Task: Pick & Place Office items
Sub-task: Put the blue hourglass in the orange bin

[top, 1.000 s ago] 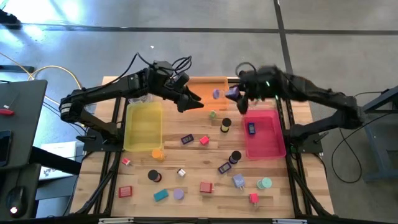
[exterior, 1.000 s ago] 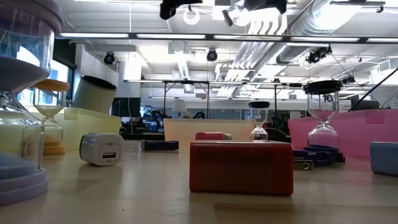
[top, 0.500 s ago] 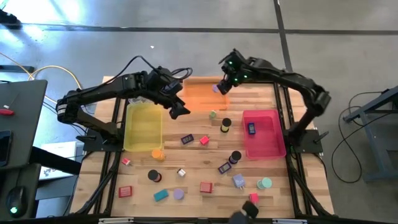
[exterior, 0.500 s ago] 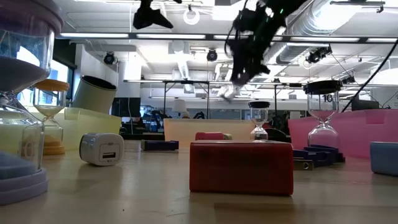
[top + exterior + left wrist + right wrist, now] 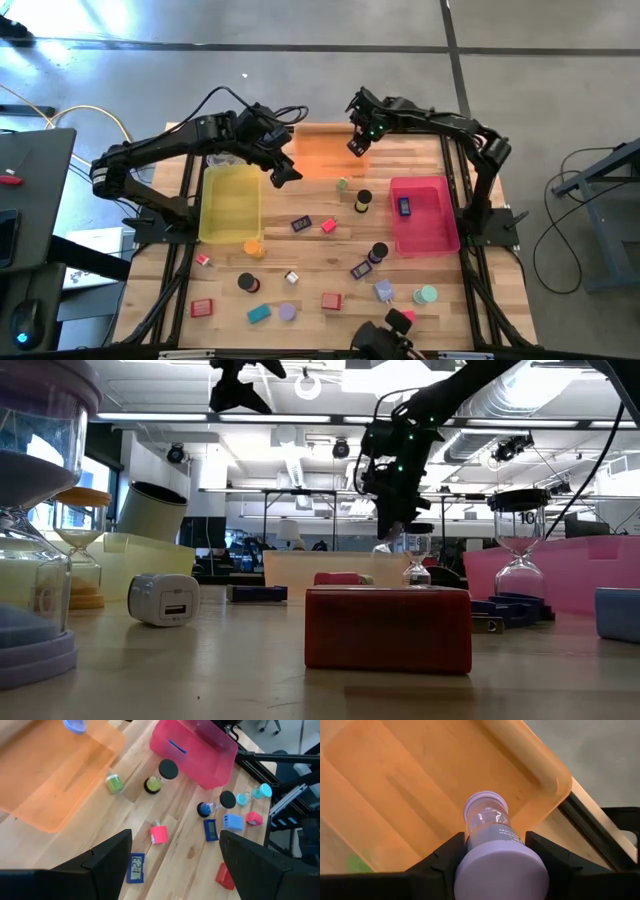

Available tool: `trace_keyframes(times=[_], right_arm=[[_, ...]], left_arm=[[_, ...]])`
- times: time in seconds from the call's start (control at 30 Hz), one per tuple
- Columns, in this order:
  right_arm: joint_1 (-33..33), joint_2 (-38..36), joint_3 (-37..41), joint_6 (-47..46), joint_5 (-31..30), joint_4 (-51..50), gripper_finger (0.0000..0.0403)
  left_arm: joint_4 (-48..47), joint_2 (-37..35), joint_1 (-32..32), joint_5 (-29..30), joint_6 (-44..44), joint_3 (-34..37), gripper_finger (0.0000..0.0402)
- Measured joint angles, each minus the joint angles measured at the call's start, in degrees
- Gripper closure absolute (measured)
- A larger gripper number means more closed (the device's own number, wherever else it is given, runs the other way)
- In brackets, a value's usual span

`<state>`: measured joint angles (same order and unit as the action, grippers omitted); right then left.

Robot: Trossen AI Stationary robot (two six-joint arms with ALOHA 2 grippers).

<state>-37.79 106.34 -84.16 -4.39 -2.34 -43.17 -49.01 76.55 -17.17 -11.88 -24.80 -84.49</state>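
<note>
The right gripper has its two dark fingers clamped on a lavender sand timer, holding it by one of its round end caps while the other end points down at the orange tray underneath. From overhead that gripper hangs over the right part of the orange tray at the far edge of the table.

The left gripper hangs with its jaws spread wide and nothing between them, above the gap between the yellow tray and the orange one, as the overhead view shows.

The other office items lie scattered over the wood: a small green item and a black-capped timer just this side of the orange tray, a dark-blue block inside the pink tray, and red, teal and lavender pieces along the near edge.
</note>
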Motion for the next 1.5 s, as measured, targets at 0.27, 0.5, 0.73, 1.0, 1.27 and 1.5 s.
trace_keyframes(times=[0.27, 0.5, 0.73, 1.0, 1.27, 1.5], right_arm=[[0.01, 0.00, 0.00, 0.16, -0.34, -6.59, 0.0225], [-0.01, 0.00, 0.00, 0.16, -0.57, -6.62, 0.0225], [0.05, 0.00, 0.00, 7.69, -1.55, 0.95, 0.0225], [-1.16, 0.00, 0.00, 10.70, -2.02, 1.00, 0.0225], [-2.73, 2.00, 0.00, 10.67, -1.83, -2.00, 0.0225], [-1.87, 4.68, 0.00, 10.81, -1.93, -2.04, 0.0225]], left_arm=[[-0.24, 0.00, -0.71, -0.20, 1.90, 0.00, 0.0108], [-0.27, 0.00, -2.33, -0.15, 3.52, 0.00, 0.0108], [-0.28, 0.00, -2.34, -0.57, 4.47, 0.00, 0.0108], [-1.71, 0.02, -2.32, -4.69, 7.37, 0.00, 0.0108], [-2.39, 0.04, -2.34, -4.83, 8.72, 0.00, 0.0108], [-2.28, 0.04, -2.70, -4.92, 10.01, 0.00, 0.0108]])
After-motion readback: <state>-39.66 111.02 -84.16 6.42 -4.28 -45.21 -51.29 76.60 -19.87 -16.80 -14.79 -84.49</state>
